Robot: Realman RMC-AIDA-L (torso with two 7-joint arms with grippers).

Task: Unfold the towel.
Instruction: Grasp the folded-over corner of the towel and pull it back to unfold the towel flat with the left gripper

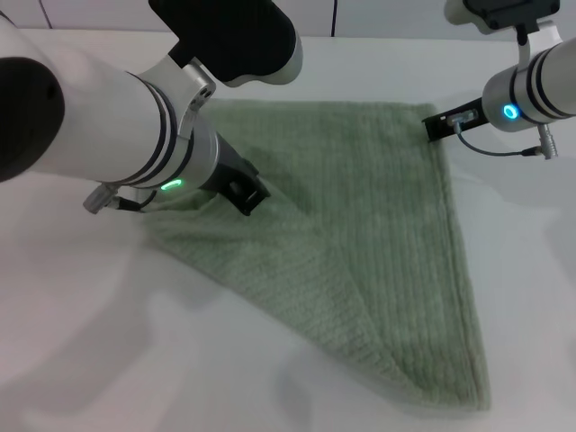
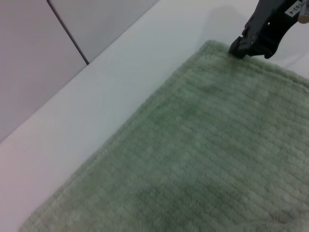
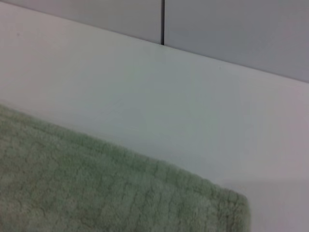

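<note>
The pale green towel [image 1: 378, 243] lies on the white table [image 1: 81, 342], folded into a rough triangle with a raised fold ridge running down its middle. My left gripper [image 1: 247, 193] is raised over the towel's left part, shut on a puckered fold of cloth. My right gripper [image 1: 438, 124] is at the towel's far right corner, shut on that corner; it also shows in the left wrist view [image 2: 240, 48]. The towel covers the lower right of the left wrist view [image 2: 207, 159]. Its corner lies flat in the right wrist view [image 3: 111, 193].
The white table stretches around the towel on all sides. A panelled wall [image 2: 43, 58] rises behind the table's far edge. A cable [image 1: 504, 151] hangs by my right wrist.
</note>
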